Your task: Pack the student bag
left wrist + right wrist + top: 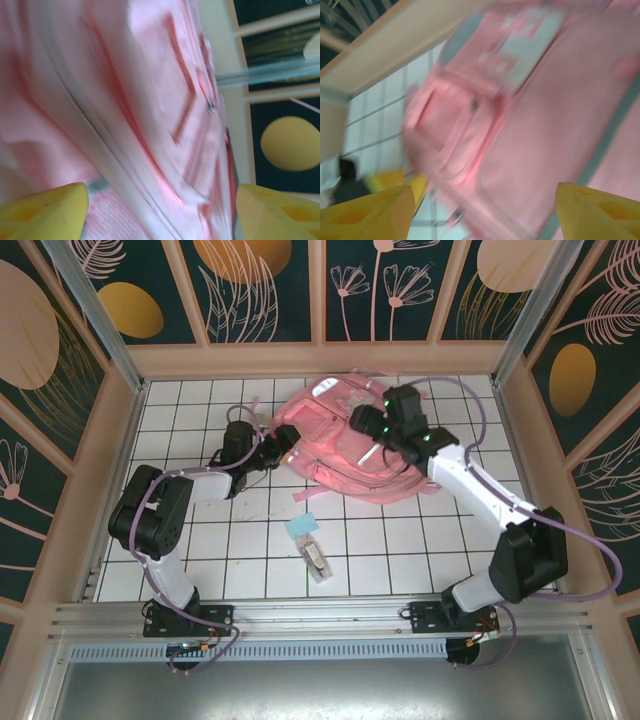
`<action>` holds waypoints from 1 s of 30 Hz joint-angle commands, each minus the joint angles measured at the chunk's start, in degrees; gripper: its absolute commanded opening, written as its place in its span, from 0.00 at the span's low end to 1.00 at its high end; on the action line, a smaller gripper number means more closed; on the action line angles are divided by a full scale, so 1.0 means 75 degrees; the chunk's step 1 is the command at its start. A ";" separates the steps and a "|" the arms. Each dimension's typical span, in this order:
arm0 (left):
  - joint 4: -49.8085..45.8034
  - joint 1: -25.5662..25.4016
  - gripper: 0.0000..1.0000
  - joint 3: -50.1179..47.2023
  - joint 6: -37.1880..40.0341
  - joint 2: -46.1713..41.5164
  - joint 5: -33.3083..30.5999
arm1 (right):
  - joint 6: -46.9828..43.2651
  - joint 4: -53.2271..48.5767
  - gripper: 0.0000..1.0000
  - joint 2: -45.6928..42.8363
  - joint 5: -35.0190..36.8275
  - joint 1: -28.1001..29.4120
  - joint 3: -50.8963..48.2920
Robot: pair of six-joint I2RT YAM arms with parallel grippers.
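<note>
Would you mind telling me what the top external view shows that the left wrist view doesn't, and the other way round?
Top external gives the layout: the left arm and right arm, the tiled table, and a light blue flat item and clear packet lying near the student bag. Left wrist gives close detail: the bag's zip line, a small metal pull, and the left gripper's yellow fingers spread apart. Both share the pink bag and the patterned wall.

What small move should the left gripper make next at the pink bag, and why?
Probably close the left gripper on the student bag. Its fingers stand open with the bag's fabric right before them, and the right gripper hovers open over the bag. The bag looks shut, so it needs holding first.
</note>
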 commanded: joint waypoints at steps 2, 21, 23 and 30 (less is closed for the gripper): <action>0.0204 0.0086 0.75 0.0500 0.0206 0.0800 -0.0089 | 0.2276 0.1177 0.67 0.0300 -0.0467 0.0955 -0.0923; 0.2062 0.0066 0.70 -0.0365 -0.0724 0.1121 0.0385 | 0.4277 0.3417 0.43 0.2665 0.0054 0.2109 -0.0959; 0.2186 0.0055 0.70 -0.0428 -0.0814 0.1150 0.0438 | 0.4345 0.3713 0.40 0.2790 0.0198 0.2109 -0.0962; 0.2349 0.0043 0.69 -0.0563 -0.0952 0.1121 0.0456 | 0.4465 0.3487 0.35 0.3386 0.0677 0.2173 -0.0357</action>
